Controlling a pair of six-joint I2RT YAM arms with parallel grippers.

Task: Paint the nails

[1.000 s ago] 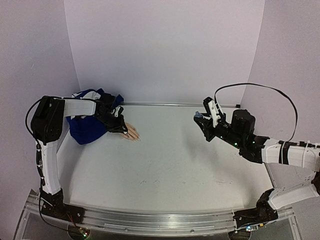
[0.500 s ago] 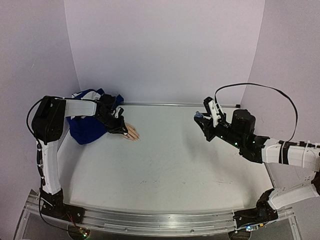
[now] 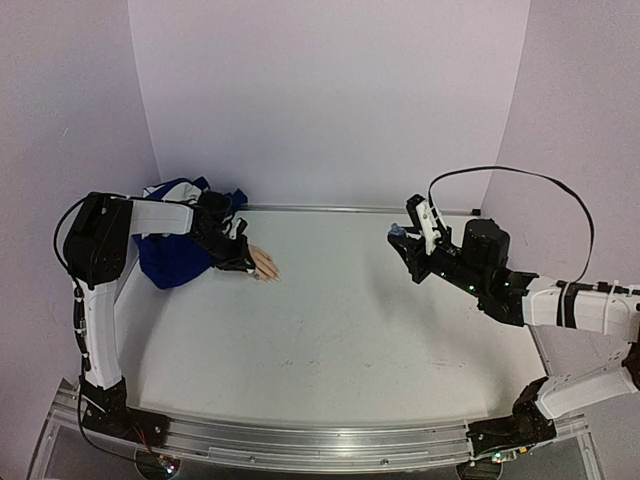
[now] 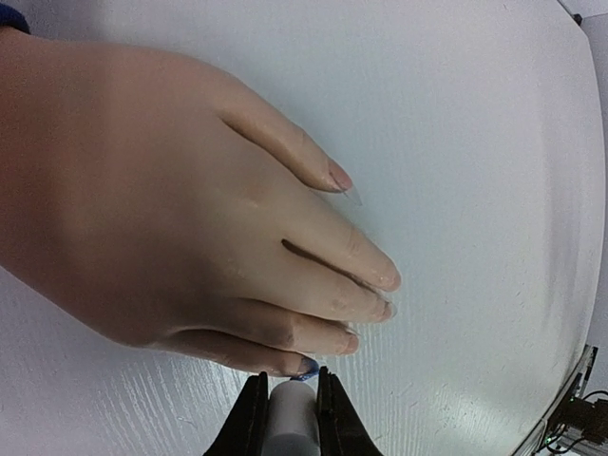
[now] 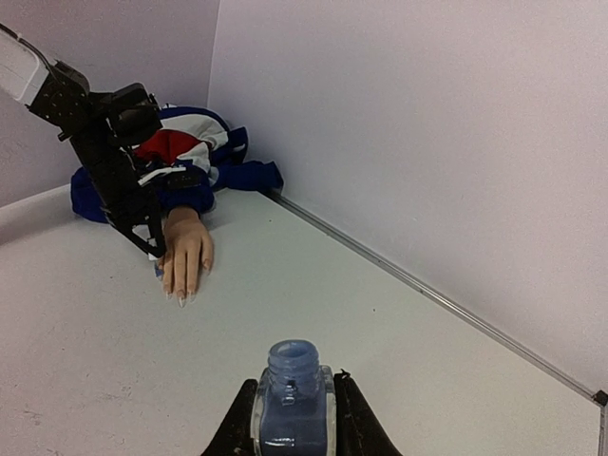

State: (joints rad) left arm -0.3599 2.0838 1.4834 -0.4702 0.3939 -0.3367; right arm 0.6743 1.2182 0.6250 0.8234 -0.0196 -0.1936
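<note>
A small peach mannequin hand (image 3: 262, 265) lies flat on the white table, sticking out of a blue, red and white sleeve (image 3: 175, 250). It fills the left wrist view (image 4: 180, 218). My left gripper (image 4: 289, 418) is shut on a white brush cap (image 4: 293, 423). The blue brush tip touches the nail of the nearest finger (image 4: 306, 365), which shows blue. The other nails (image 4: 388, 309) are bare. My right gripper (image 5: 293, 418) is shut on an open blue polish bottle (image 5: 293, 404), held above the table at the right (image 3: 398, 232).
The sleeve bunches in the far left corner against the wall. A metal strip (image 3: 400, 210) runs along the table's far edge. A black cable (image 3: 520, 180) loops above the right arm.
The left gripper has shifted slightly at the hand's fingertips. The right arm and bottle have not moved.
</note>
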